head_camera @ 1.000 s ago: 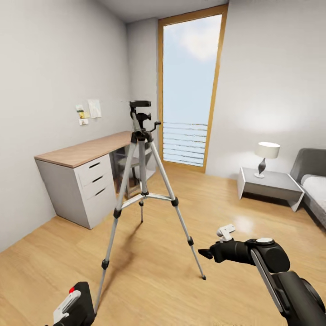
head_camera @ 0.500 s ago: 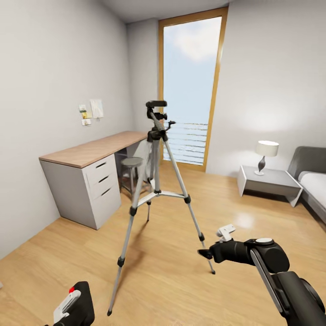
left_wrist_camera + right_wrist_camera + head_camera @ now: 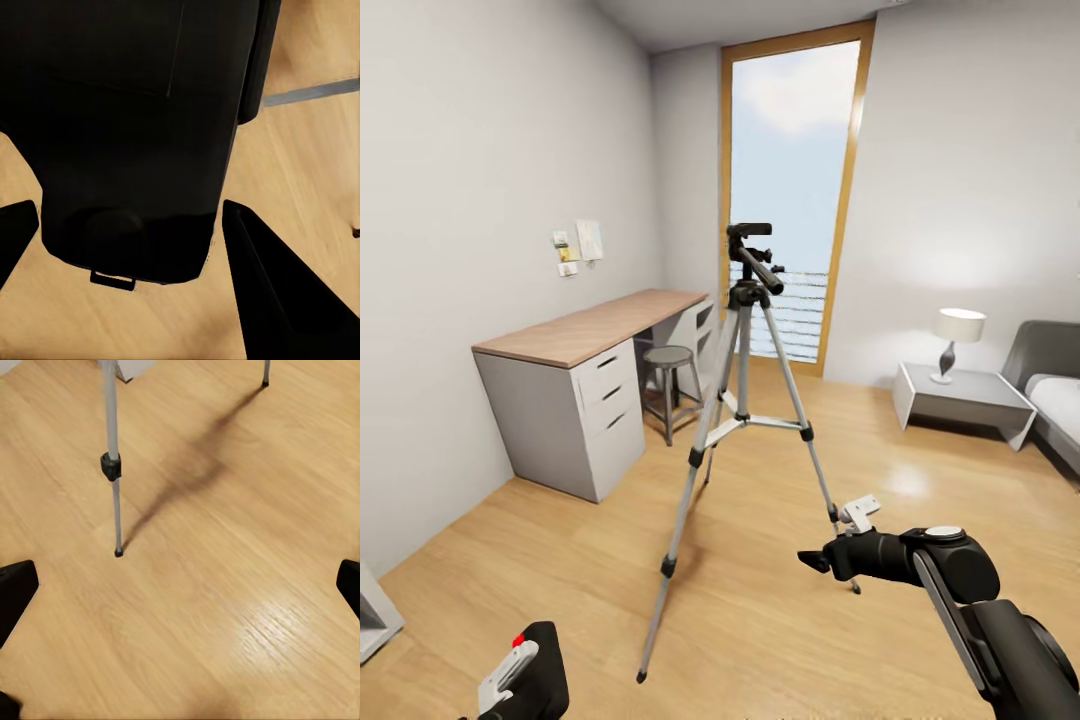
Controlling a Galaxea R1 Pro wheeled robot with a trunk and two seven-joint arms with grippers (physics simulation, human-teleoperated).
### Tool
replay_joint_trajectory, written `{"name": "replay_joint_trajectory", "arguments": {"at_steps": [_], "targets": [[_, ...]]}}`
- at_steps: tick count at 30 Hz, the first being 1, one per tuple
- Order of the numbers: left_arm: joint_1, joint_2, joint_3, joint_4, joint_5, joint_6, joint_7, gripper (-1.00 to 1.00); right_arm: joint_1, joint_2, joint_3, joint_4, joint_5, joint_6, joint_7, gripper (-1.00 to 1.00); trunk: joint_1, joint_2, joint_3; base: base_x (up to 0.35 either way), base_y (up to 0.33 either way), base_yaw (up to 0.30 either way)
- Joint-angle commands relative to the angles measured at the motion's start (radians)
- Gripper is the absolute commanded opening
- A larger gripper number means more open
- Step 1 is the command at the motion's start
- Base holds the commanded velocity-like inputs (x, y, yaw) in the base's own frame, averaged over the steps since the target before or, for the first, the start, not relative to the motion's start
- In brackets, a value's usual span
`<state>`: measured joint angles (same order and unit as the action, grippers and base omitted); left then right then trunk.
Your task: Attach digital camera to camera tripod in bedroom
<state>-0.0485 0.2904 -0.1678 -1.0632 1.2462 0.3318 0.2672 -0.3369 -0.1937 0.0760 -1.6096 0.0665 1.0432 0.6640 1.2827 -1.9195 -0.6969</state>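
Observation:
The camera tripod (image 3: 745, 400) stands on the wood floor in mid-room, its silver legs spread and its black head (image 3: 750, 240) bare on top. The digital camera (image 3: 525, 672), black with a red button (image 3: 517, 640), shows at the bottom left of the head view. In the left wrist view its dark body (image 3: 135, 135) sits between the fingers (image 3: 270, 292) of my left gripper (image 3: 127, 214), which is shut on it. My right gripper (image 3: 815, 558) hangs open low near the tripod's right foot; its wrist view shows a tripod leg (image 3: 112, 465) over bare floor.
A grey desk with a wood top (image 3: 585, 330) and a round stool (image 3: 668, 358) stand along the left wall. The tall wood-framed window (image 3: 790, 180) is behind the tripod. A nightstand (image 3: 960, 395) with a lamp (image 3: 958, 335) and the bed (image 3: 1060, 385) are at the right.
The whole head view has shifted: tripod, desk and window now sit further right and look a little smaller, so the camera moved. Both arms keep their places in the picture.

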Motion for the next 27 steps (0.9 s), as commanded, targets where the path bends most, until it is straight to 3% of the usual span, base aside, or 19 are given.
{"name": "replay_joint_trajectory", "arguments": {"at_steps": [1, 9, 16, 27], "targets": [[-0.001, 0.001, -0.003, -0.001, 0.007, 0.001, 0.006, -1.00, 0.002, -0.001, 0.000, -0.001, 0.007, 0.004, 0.006, 1.00, 0.000, -0.001, -0.001, -0.064, 0.322, -0.182], [-0.001, 0.001, -0.001, -0.007, 0.011, -0.004, 0.005, -1.00, 0.005, -0.001, -0.001, -0.001, 0.007, 0.004, 0.005, 1.00, 0.000, -0.001, -0.001, -0.035, 0.241, -0.220], [-0.001, 0.002, 0.003, -0.022, 0.019, -0.019, 0.004, -1.00, 0.005, -0.002, -0.001, -0.001, 0.007, 0.004, 0.006, 1.00, -0.027, 0.048, 0.021, -0.008, 0.061, -0.199], [0.010, 0.004, 0.015, -0.035, 0.022, -0.044, 0.004, -1.00, 0.017, -0.011, -0.001, -0.001, 0.004, 0.004, 0.015, 1.00, -0.069, 0.125, 0.055, -0.001, 0.010, -0.041]]}}
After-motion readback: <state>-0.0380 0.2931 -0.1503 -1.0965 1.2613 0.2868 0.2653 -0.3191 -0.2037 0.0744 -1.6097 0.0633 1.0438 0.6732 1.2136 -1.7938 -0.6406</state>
